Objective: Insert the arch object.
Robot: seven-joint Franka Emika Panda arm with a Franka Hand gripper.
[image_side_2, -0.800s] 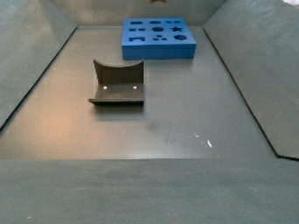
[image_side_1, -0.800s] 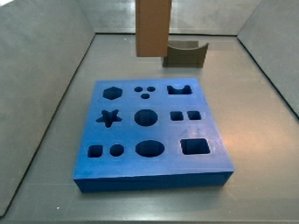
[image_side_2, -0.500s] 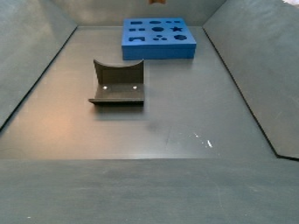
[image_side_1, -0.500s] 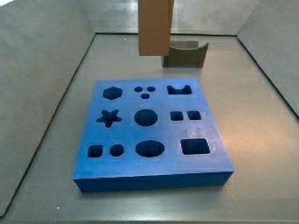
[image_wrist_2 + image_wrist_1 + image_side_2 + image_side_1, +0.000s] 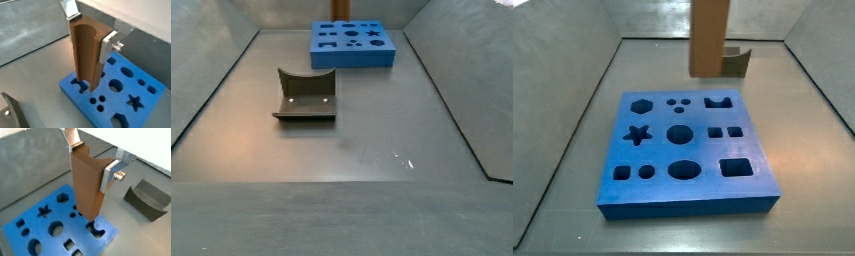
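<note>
Gripper [image 5: 93,159] clenched on the arch object [image 5: 87,188], seen in both wrist views: silver finger plates [image 5: 107,46] pressed against opposite faces of the block near its upper end. Arch object [image 5: 87,54] orange-brown, tall and slim, held upright, hanging clear above the blue board [image 5: 153,102]. Lower end suspended over the board's edge region nearest the notched cutout [image 5: 97,231]; contact with the board not evident, a gap readable in a side view where the post [image 5: 710,38] hangs in the air above the far end of the board [image 5: 687,195] with the dark notched block partly behind its base. Gripper itself out of frame in both side views; only the block's lower length visible in that view. Board lying flat on the grey floor, cutouts open: star [image 5: 637,135], hexagon [image 5: 640,104], round hole [image 5: 680,133], square recess [image 5: 736,167], notched cutout [image 5: 718,101]. Dark grey-brown block with curved notch [image 5: 306,95] resting on the floor well apart from the board [image 5: 354,57], untouched; same block [image 5: 148,201] visible beside the board in a wrist view, and partly hidden behind the post in a side view [image 5: 735,61]. Bin walls grey.
</note>
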